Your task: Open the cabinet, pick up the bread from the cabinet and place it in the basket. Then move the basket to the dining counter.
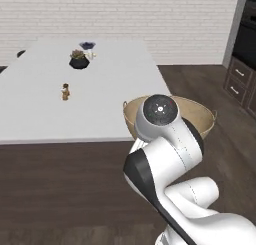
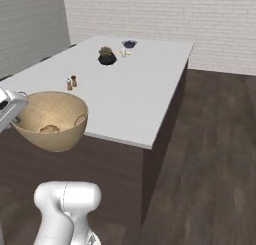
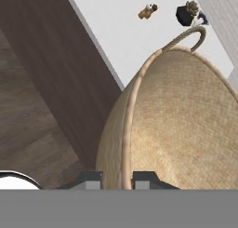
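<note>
Ahead of the base lies the dining counter, a long white surface and the largest thing I have in front of me; dark wood floor runs around it, a pale brick wall stands behind; dark drawers sit off at the right edge of the left base view.

Next in size, the basket: tan, woven, hanging off the floor just short of the near edge of the surface, not resting on it; I cannot tell from either side whether its far rim already overlaps the edge. The end effector is pinched tight on the basket's rim, one finger inside the wall and one outside, as the hand view shows.

Inside the basket, a small round brown shape on the bottom, which I take for the bread; so I judge the loading step finished and the carry to the surface in hand.

Next move, as I judge it: advance until the basket's base is well over the white top, lower until it bears, then release; keep clear of the dark potted plant, the small dark bowl and the two little shakers.

Writing or brands: none that I can read.
</note>
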